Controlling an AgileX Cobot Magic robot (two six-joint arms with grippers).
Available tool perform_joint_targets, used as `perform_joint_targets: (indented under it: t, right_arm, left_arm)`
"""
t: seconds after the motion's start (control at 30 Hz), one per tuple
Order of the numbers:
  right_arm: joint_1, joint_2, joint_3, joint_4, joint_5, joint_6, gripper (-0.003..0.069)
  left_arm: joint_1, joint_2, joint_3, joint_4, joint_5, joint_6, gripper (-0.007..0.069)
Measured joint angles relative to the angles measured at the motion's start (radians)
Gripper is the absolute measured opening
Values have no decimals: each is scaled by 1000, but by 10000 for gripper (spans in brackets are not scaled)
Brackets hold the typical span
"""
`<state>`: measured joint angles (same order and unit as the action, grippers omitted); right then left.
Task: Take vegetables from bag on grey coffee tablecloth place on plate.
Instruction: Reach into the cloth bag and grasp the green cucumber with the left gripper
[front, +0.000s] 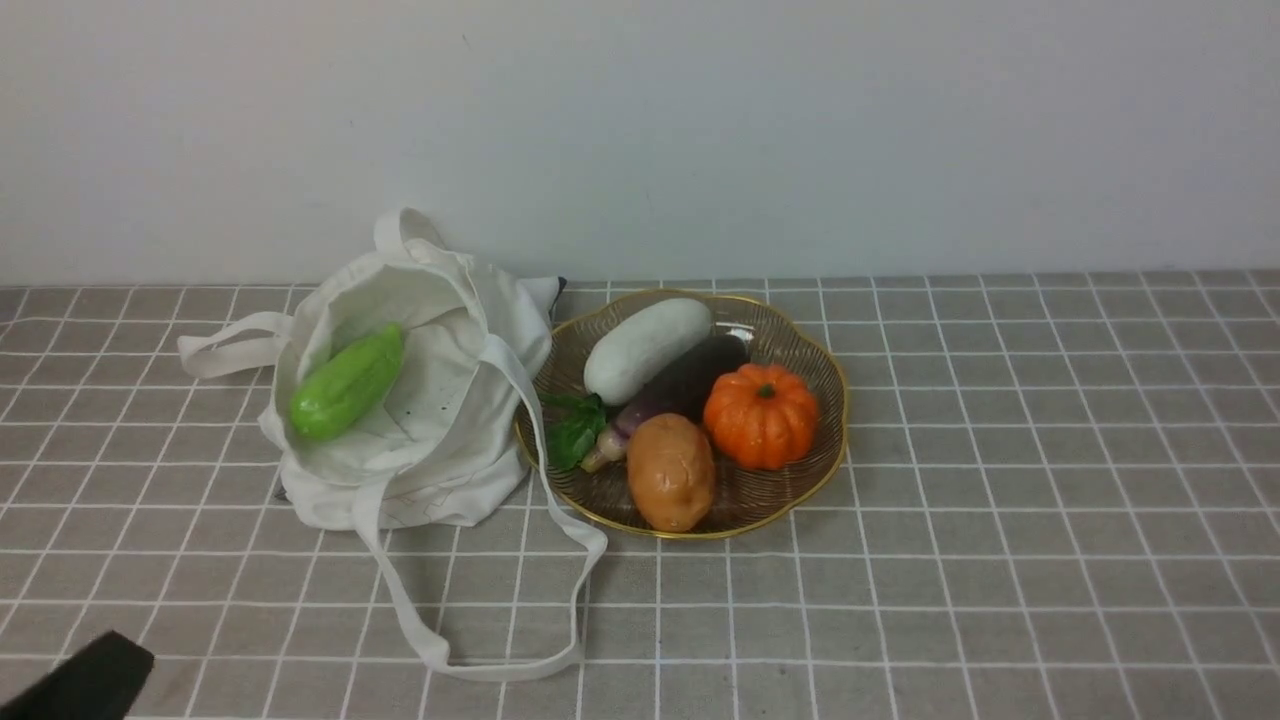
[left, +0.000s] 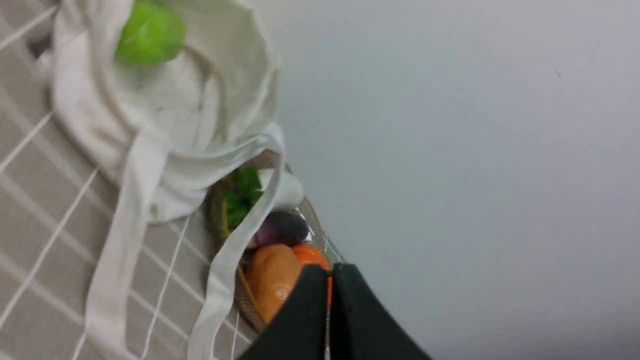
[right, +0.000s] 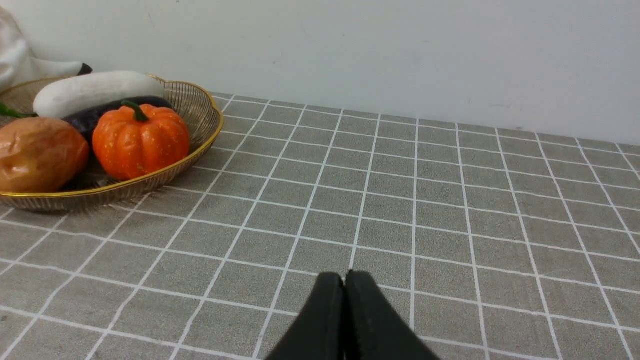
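The bright green ridged vegetable (front: 347, 382) lies inside the open white cloth bag (front: 420, 440) on the grey checked tablecloth (front: 1000, 480), left of the gold-rimmed plate (front: 825, 455). It also shows in the left wrist view (left: 150, 34), inside the bag (left: 165, 110). My left gripper (left: 331, 270) is shut and empty, well short of the bag; only a black corner of it (front: 85, 680) shows in the front view, at the bottom left. My right gripper (right: 344, 277) is shut and empty, low over bare cloth to the right of the plate (right: 200, 107).
The plate holds a white oblong vegetable (front: 645, 348), a dark purple eggplant (front: 685, 385), an orange pumpkin (front: 762, 415), a brown potato (front: 670, 470) and a green leaf (front: 572, 432). A long bag strap (front: 500, 640) loops forward over the cloth. A pale wall stands behind.
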<state>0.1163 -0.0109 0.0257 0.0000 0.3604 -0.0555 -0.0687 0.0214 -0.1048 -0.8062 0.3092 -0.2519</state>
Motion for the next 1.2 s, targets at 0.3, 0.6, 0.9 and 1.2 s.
perform_joint_targets:
  t: [0.3,0.6,0.9,1.2]
  right_arm:
    - [0,0,0,0,0,0,-15]
    - [0,0,0,0,0,0,-15]
    - [0,0,0,0,0,0,-15]
    - [0,0,0,0,0,0,-15]
  left_arm:
    - [0,767,-605,525,505,169,-5]
    - [-65,1450,-1040,800,665,175,-5]
    - [-161,1813,-1409,858,791,145,20]
    - [-174,2104,-1665,1037,896,130,311]
